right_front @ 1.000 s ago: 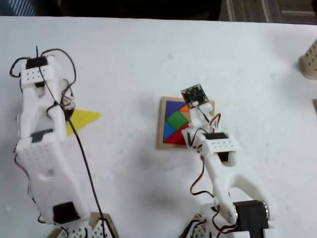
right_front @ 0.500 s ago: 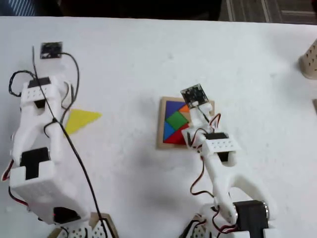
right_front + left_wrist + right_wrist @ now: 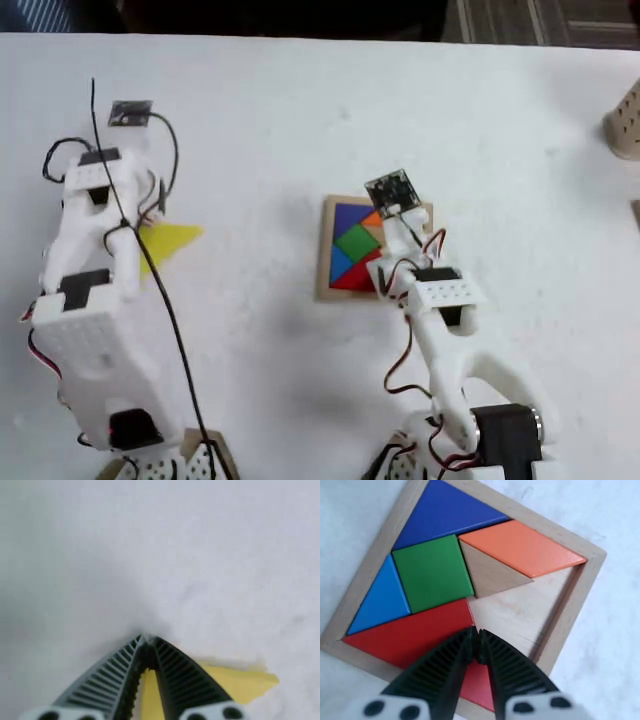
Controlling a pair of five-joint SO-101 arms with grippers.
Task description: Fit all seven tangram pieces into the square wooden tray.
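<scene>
Pale wooden tray [image 3: 592, 570], matt painted pieces [image 3: 432, 572]

The left arm [image 3: 92, 215] shifts over the last second. A second ago it stands bent over the yellow triangle [image 3: 176, 240], hiding that piece's left part. Half a second ago it stretches farther up the table, its small camera board comes into sight beyond the wrist, and more of the triangle lies uncovered. Now the arm leans to the right: the camera board [image 3: 131, 112] sits farther right and a little lower, and the wrist again covers the triangle's left corner.
</scene>
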